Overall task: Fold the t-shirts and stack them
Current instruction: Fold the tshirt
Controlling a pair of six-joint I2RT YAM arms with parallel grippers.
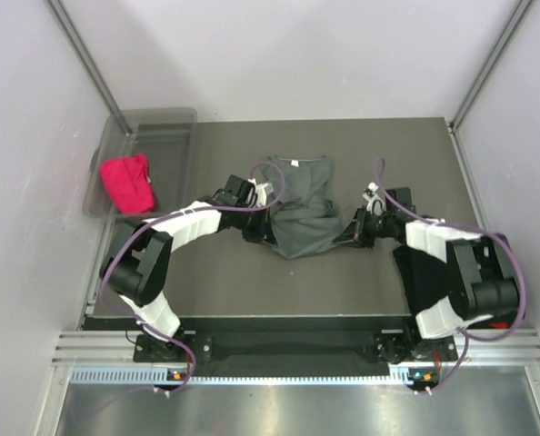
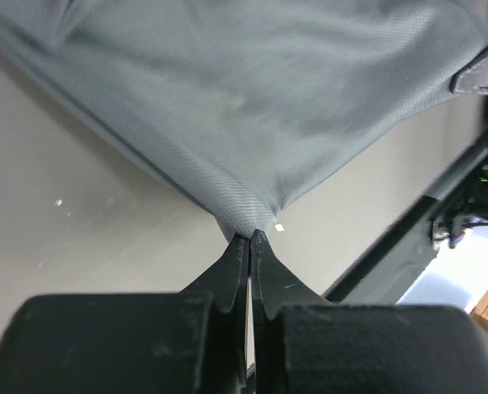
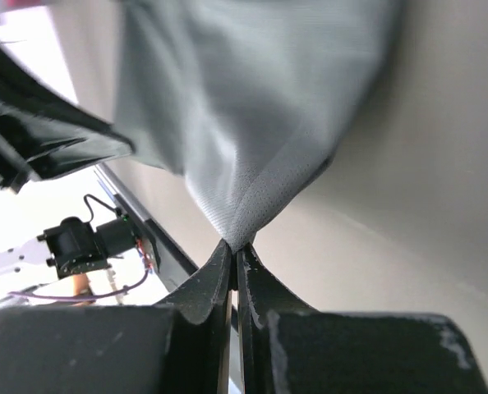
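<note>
My left gripper (image 2: pixel 250 237) is pinched tight on an edge of the dark grey t-shirt (image 1: pixel 302 216), and my right gripper (image 3: pixel 234 245) is clamped on another edge. The cloth fans out from both tips. The shirt lies crumpled mid-way across the table (image 1: pixel 252 282), between my arms, white neck label (image 1: pixel 295 162) at the far side. A black folded shirt (image 1: pixel 423 274) sits near right under my right arm, with a red cloth (image 1: pixel 127 182) in the clear bin (image 1: pixel 165 123) far left

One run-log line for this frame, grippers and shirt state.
left gripper: shut on grey t-shirt | right gripper: shut on grey t-shirt | grey t-shirt: bunched, unfolded | black cloth: by right arm
</note>
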